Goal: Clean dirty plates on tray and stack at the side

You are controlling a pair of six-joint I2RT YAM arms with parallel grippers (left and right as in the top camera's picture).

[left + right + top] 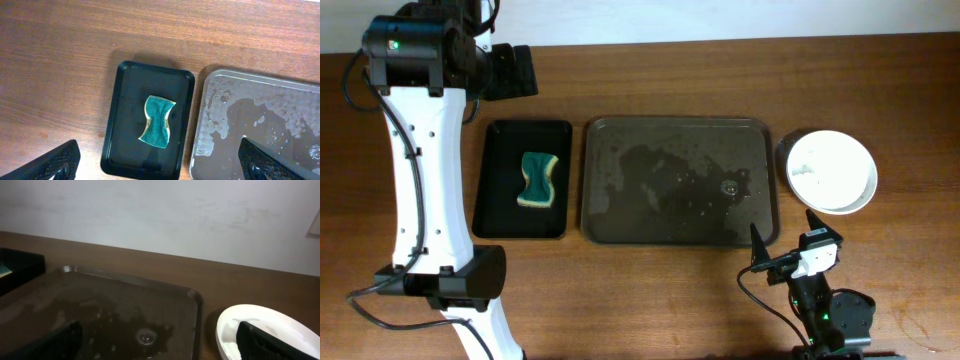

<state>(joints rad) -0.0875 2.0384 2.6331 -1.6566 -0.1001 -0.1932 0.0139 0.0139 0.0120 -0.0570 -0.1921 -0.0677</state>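
Black fingers (pixel 265 340) spread wide, nothing between them: right end effector (pixel 160 337) open and empty, hanging low over the counter (pixel 650 300). Just ahead and to its left, the near right corner of the tray (pixel 670 215), dark brown, wet and puddled, carrying nothing. Ahead and to its right, just off the tray's short edge, the plates (pixel 832 172), white, stacked on the counter. No black smear to be seen on the top one, only a damp sheen. Impossible to tell the count in the stack. Round, so no long axis to line up with. Far nearer to this arm than to the other.

Likewise wide open and empty: left end effector (pixel 157 152), well apart from the stack. Below it, a green sponge (pixel 158 121) lying in a small black tray (pixel 125 100), its long axis crossing the line between the fingers, its narrow waist offered to a pinch. To the right of that, the larger tray's left edge.

Probably at or near the start of the wiping: the tray still wet, the stack already at the side.
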